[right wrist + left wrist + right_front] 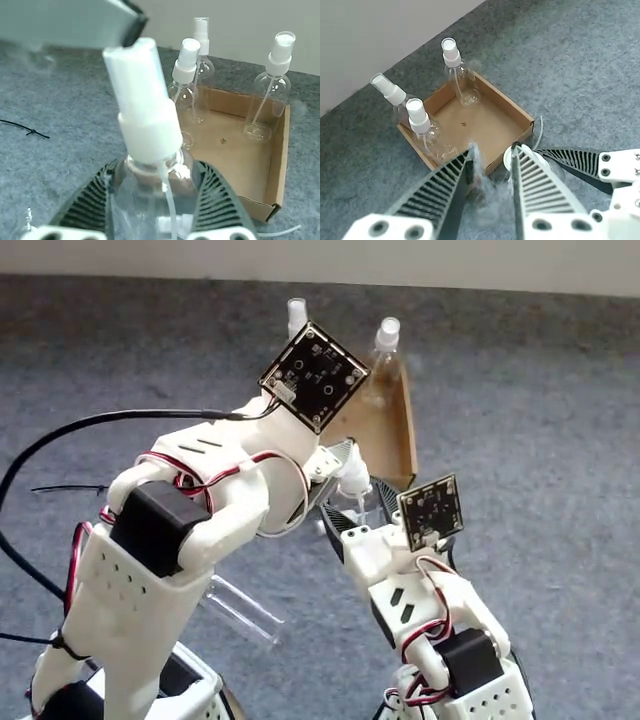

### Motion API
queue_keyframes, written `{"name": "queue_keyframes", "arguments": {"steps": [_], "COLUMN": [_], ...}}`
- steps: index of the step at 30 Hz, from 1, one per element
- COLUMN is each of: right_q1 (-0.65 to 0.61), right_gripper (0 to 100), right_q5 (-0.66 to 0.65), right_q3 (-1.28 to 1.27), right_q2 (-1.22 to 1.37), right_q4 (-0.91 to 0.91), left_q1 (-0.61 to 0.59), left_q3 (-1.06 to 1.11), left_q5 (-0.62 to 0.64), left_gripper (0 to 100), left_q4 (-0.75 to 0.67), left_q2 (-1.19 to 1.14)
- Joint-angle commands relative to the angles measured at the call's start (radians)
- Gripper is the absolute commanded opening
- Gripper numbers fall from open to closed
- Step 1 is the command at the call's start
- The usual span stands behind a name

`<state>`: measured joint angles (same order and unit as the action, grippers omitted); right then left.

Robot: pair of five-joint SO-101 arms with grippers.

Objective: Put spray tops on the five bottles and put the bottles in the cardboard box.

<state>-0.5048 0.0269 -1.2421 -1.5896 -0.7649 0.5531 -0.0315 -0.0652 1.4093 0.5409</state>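
Clamped bottle (pixel 145 187) beside cardboard box (pixel 280 165) rim

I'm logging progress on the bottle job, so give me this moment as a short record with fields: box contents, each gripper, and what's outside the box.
In box: three capped bottles standing upright in the cardboard box
Right gripper: shut on a fourth bottle, with a spray top on its neck
Left gripper: open, at that spray top, not closed on it
Outside box: fifth bottle, clear, lying on the carpet beside the left arm
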Motion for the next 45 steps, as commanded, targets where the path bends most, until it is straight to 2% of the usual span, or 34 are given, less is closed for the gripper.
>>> {"name": "queue_keyframes", "arguments": {"steps": [1,6,9,15,18,23,28,32,34,39,45], "right_q1": [0.008,0.01,0.013,0.206,0.262,0.269,0.283,0.283,0.283,0.283,0.285], "right_gripper": [0.4,0.4,0.4,0.4,0.4,0.4,0.4,0.4,0.4,0.4,0.4], "right_q5": [0.002,0.002,0.002,0.002,0.002,0.002,0.002,0.005,0.005,0.006,0.006], "right_q3": [0.021,0.024,0.024,0.022,0.015,0.025,0.128,0.191,0.208,0.234,0.312], "right_q2": [-0.013,-0.015,-0.015,-0.004,0.005,0.228,0.556,0.782,0.874,1.078,1.29], "right_q4": [0.021,0.024,0.051,0.394,0.535,0.651,0.823,0.961,1.033,1.171,1.262], "left_q1": [-0.002,-0.051,-0.134,-0.343,-0.407,-0.412,-0.421,-0.513,-0.581,-0.736,-0.765], "left_q3": [-0.09,-0.234,-0.302,-0.429,-0.407,-0.182,0.206,0.536,0.667,0.894,1.098], "left_q5": [-0.008,-0.008,-0.008,-0.006,-0.006,-0.006,-0.008,-0.008,-0.052,-0.071,-0.071], "left_gripper": [13,13,13,13,13,13,13,13,13,13,13], "left_q4": [0.017,0.018,0.031,0.15,0.198,0.181,-0.02,-0.189,-0.262,-0.393,-0.526], "left_q2": [-0.016,-0.016,-0.015,-0.015,-0.015,0.059,0.348,0.581,0.653,0.707,0.716]}}
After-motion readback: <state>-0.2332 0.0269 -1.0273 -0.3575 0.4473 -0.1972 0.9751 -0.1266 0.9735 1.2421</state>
